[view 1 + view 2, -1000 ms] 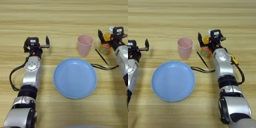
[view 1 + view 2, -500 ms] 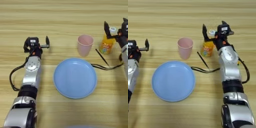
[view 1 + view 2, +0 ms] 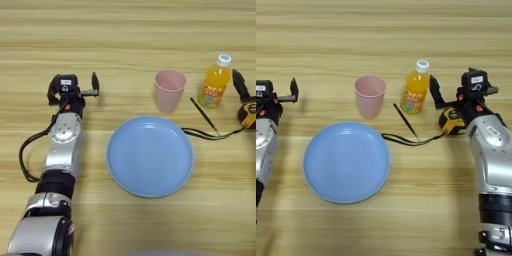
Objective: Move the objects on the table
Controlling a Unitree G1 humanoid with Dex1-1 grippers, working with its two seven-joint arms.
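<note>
Since a second ago, the right end effector (image 3: 456, 97) has backed off the bottle (image 3: 416, 87), fingers spread above the tape measure (image 3: 452, 121) on the desk (image 3: 384, 35). Next it should descend squarely, avoiding the strap (image 3: 406, 131). Left end effector (image 3: 72, 86) rests spread, idle.

Readable text: none can be made out | Orange-juice bottle (image 3: 416, 88) near the far right of the desk (image 3: 381, 30): colourful label with rounded lettering, too small to read | Other objects: no legible markings
</note>
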